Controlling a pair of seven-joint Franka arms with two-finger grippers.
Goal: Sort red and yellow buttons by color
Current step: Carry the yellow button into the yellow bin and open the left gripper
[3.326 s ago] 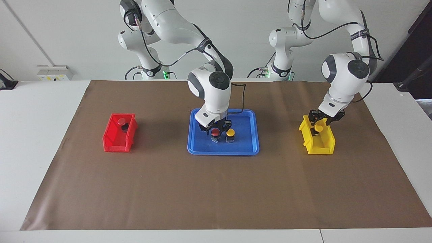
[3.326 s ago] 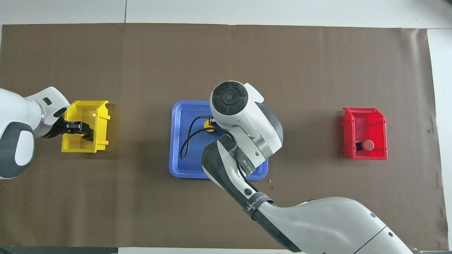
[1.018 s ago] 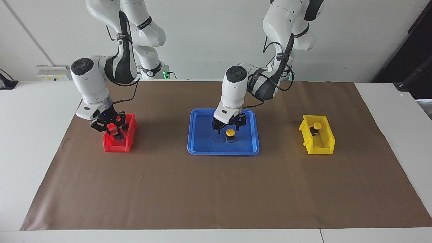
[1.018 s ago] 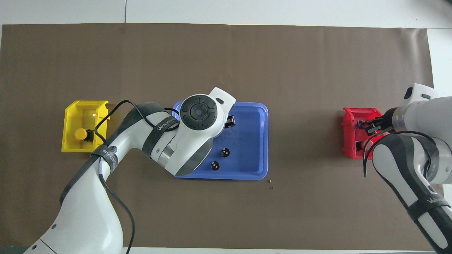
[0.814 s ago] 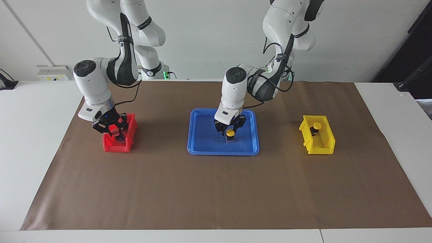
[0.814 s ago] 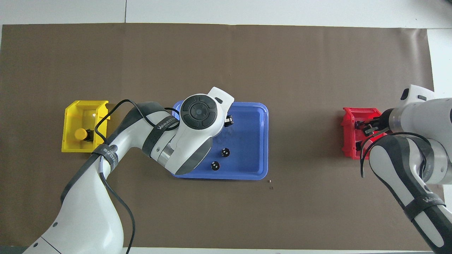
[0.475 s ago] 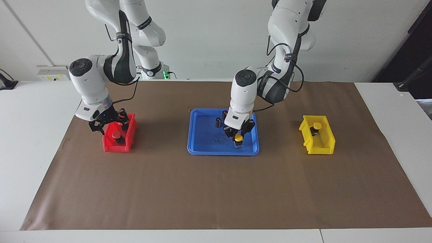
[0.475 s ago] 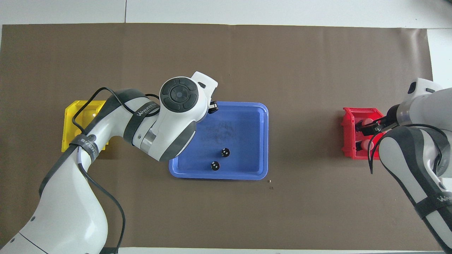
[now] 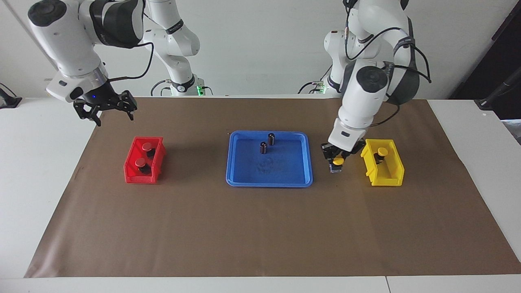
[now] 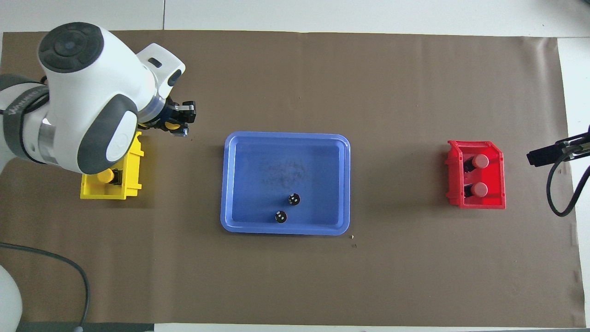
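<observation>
Two red buttons (image 9: 146, 146) (image 9: 140, 162) lie in the red bin (image 9: 134, 176); they also show in the overhead view (image 10: 480, 161) (image 10: 479, 189). One yellow button (image 9: 381, 151) lies in the yellow bin (image 9: 386, 180). My left gripper (image 9: 337, 158) is shut on the other yellow button (image 9: 336, 162) and holds it low over the mat between the blue tray (image 9: 268, 184) and the yellow bin; it also shows in the overhead view (image 10: 177, 121). My right gripper (image 9: 109, 110) is open and empty, raised over the table's edge near the red bin.
Two small dark cylinders (image 9: 271, 138) (image 9: 263, 147) stand in the blue tray, in its part nearer to the robots. A brown mat (image 9: 260, 228) covers the table. The left arm's body hides part of the yellow bin (image 10: 106, 196) in the overhead view.
My left gripper closed on the yellow button in the tray and carried it out toward the yellow bin. My right gripper released the second red button into the red bin, then rose away.
</observation>
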